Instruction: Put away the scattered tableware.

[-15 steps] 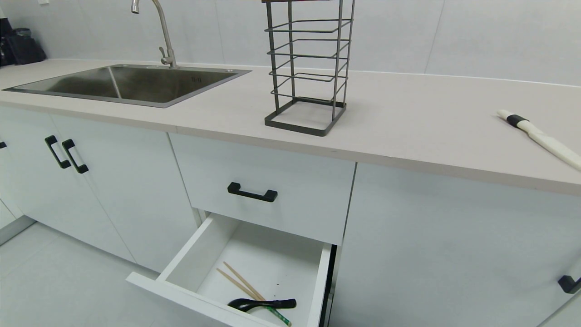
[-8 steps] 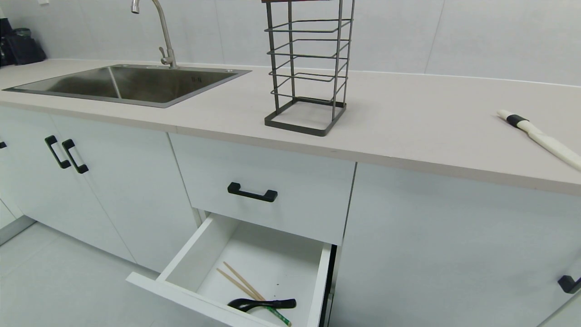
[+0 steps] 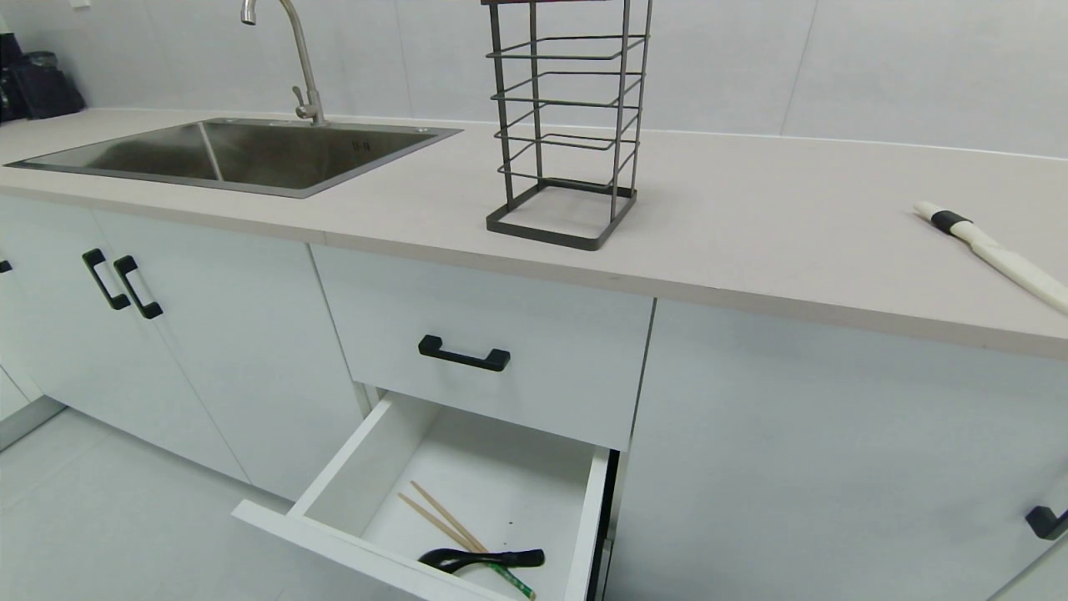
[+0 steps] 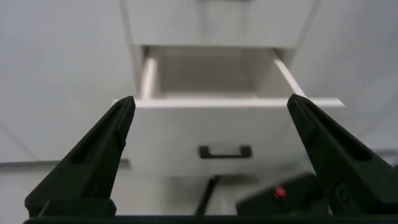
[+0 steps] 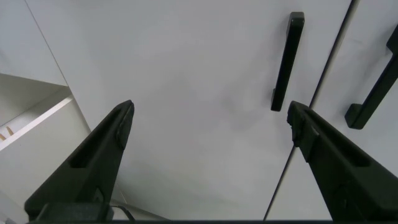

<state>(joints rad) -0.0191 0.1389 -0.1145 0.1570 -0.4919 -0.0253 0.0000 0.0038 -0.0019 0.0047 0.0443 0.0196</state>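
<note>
Lying far right on the countertop (image 3: pixel 751 225), well apart from the open drawer (image 3: pixel 342 476) holding chopsticks (image 3: pixel 438 517) and black spoon (image 3: pixel 492 558): a white utensil (image 3: pixel 1001 260). Probably light, stiff, slick; best pinched across mid-handle. Wide-spread, empty fingers on left gripper (image 4: pixel 209 102) and right gripper (image 5: pixel 209 107).

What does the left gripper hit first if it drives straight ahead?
Probably the open drawer's front panel, near its black handle. Nothing shows between the left gripper and it, but depth is unclear.

Lower drawer (image 3: pixel 349 469) free from above; upper drawer (image 3: pixel 517 309) overhangs rear; wire rack (image 3: pixel 567 133) on counter (image 3: pixel 768 225).
</note>
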